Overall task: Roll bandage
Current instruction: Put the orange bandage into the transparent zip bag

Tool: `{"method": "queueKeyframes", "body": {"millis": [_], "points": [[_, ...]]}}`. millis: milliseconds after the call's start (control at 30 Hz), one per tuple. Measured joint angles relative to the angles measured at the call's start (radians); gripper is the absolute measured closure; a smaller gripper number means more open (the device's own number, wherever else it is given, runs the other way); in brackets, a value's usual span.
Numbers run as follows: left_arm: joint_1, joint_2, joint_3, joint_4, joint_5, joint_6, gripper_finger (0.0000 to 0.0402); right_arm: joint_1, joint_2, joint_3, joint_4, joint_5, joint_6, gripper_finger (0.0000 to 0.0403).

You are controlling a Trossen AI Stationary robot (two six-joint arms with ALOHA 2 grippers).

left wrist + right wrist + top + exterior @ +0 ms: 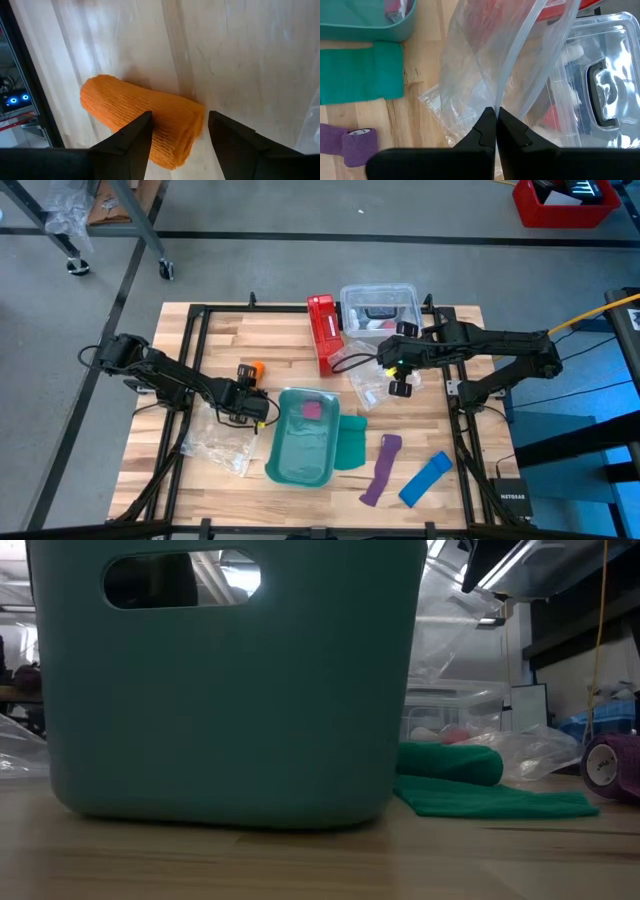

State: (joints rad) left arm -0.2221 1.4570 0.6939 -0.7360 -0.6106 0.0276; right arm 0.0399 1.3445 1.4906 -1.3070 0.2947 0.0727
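The orange bandage (pixel 145 120) lies on the wooden table as a loose roll; it also shows in the high view (pixel 256 368), left of the teal basket. My left gripper (pixel 177 132) is open, with one finger on either side of the roll's near end (pixel 245 392). My right gripper (pixel 496 127) (pixel 400 378) is shut on a clear plastic bag (pixel 485 65) in front of the clear container, right of the red box. My left gripper: one finger (pixel 132 137) stands in front of the roll's side, and I cannot tell whether it touches the bandage. My right gripper pinches a gathered fold of the clear bag (pixel 496 102) between its two shut fingers. The bag's creases converge at the fingertips, and its lower part hangs above the table (pixel 362 392).
A red box (pixel 323 332) and a clear lidded container (pixel 380 305) stand at the far middle. The teal basket (pixel 300 442), a green cloth (pixel 352 445), a purple strip (pixel 381 468) and a blue strip (pixel 426 478) lie near the front. Another clear bag (pixel 220 442) lies left.
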Motion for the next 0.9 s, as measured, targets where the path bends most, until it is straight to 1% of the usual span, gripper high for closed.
{"method": "queueKeyframes", "body": {"millis": [100,267,433,600,700,900], "points": [[-0.001,0.0,0.016,-0.004,0.0,-0.002,0.0218,0.0,0.0,0.0,0.0,0.0,0.0,0.0395],[-0.001,0.0,0.077,-0.025,0.0,-0.027,0.0218,0.0,0.0,0.0,0.0,0.0,0.001,0.0395],[-0.001,0.0,0.135,-0.153,0.0,-0.043,0.0218,0.0,0.0,0.0,-0.001,0.0,0.001,0.0395],[-0.001,0.0,0.134,-0.257,0.0,-0.104,0.0218,0.0,0.0,0.0,-0.002,0.0,0.001,0.0395],[-0.001,0.0,0.115,-0.261,0.0,-0.105,0.0218,0.0,0.0,0.0,-0.001,0.0,0.001,0.0395],[-0.001,0.0,0.099,-0.205,0.01,-0.107,0.0218,0.0,0.0,0.0,-0.001,0.0,0.001,0.0395]]}}
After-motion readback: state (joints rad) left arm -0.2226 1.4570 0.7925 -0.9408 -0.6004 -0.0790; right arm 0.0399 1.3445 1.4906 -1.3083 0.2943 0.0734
